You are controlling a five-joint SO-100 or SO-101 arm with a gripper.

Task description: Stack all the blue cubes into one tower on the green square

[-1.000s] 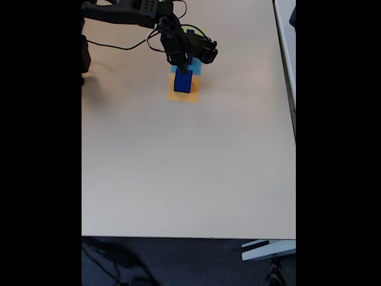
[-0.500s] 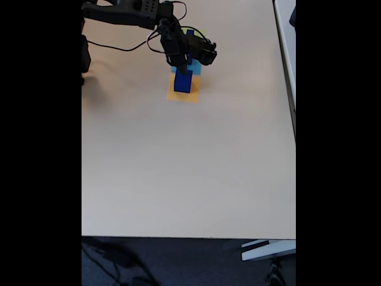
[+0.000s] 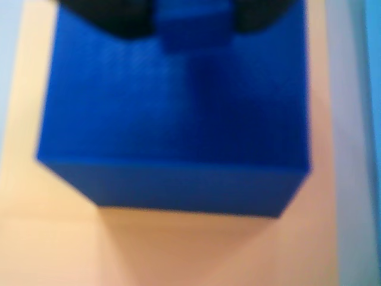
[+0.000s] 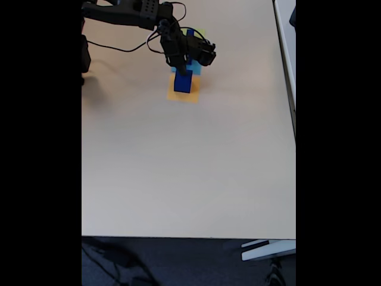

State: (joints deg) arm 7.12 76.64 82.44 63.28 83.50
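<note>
The pale beige wooden table (image 4: 178, 179) carries the black jointed robot arm (image 4: 125, 13), which reaches in from the upper left of the fixed view. Its gripper (image 4: 181, 68) points down. Directly beneath the gripper lies a flat orange paper square (image 4: 189, 96). A flat light-blue paper square (image 4: 196, 70) touches the orange one on the side beyond the gripper.

The large dark blue solid cube (image 3: 178, 119) stands on the orange square, right below the fingertips. Being a cube, it has no long axis to speak of. It sits flat and upright, with its top face turned to the wrist camera. In the wrist view its edges run nearly square with the frame and one side face shows toward the bottom edge.

Well beyond the gripper, past the light-blue square, another dark blue cube (image 4: 189, 32) stands against a sliver of the lime-green flat square (image 4: 201, 31).

The small dark blue cube (image 3: 193, 24) sits between the two dark fingers in the wrist view, over the far part of the large cube's top. The fingers seem pressed against its two sides, pinching it, though the picture is blurred. I cannot tell whether it rests on the large cube or hangs just above it.

Over the last second the wrist has stayed almost still, and the large cube has not shifted. I judge the small cube is being set down on the large cube. The tower on green is not yet complete.
</note>
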